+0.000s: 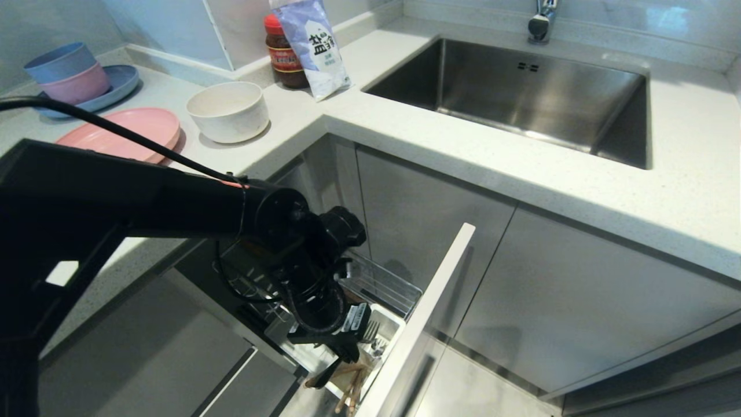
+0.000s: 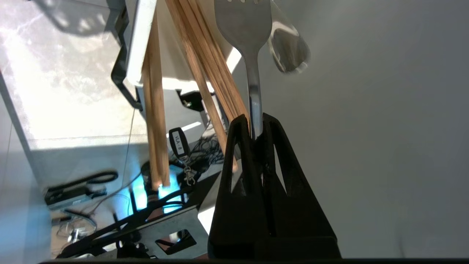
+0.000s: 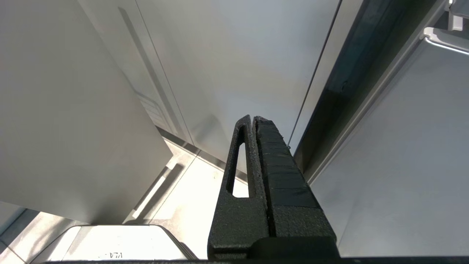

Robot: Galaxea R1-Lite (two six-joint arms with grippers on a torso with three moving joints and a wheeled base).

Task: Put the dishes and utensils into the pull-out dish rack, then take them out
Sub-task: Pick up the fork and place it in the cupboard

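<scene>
now my left gripper is clenched on the fork handle, low over the cup of the rack, chopsticks just beside my fingers. plate and bowl sit on the counter well above me, so i judge this is a utensil step. next calls for a straight, steady move, clear of the chopsticks. only the wrist view shows the grip; the head view shows where i am. my right gripper is closed, empty.
</scene>
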